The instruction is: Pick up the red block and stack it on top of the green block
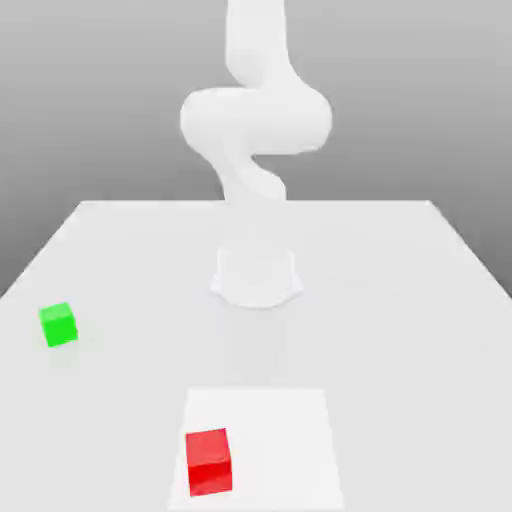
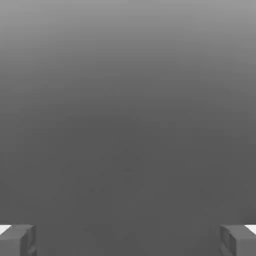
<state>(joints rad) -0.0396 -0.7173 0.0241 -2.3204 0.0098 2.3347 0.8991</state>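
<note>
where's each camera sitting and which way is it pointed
Exterior view: off the arm, raised, looking down across the white table toward the arm's base. It sees the green block at the exterior view's left, the red block near the front edge, and the white arm.
Hand view: on the hand, facing plain grey background, with the two fingers wide apart at the frame's corners.
Shared: the grey backdrop; no block appears in both.

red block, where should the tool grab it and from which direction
Probably from straight above, closing on two opposite vertical faces. The red block is a small cube sitting flat on the table, with open space all around and the green block far off. The tool has its fingers spread wide.
</note>
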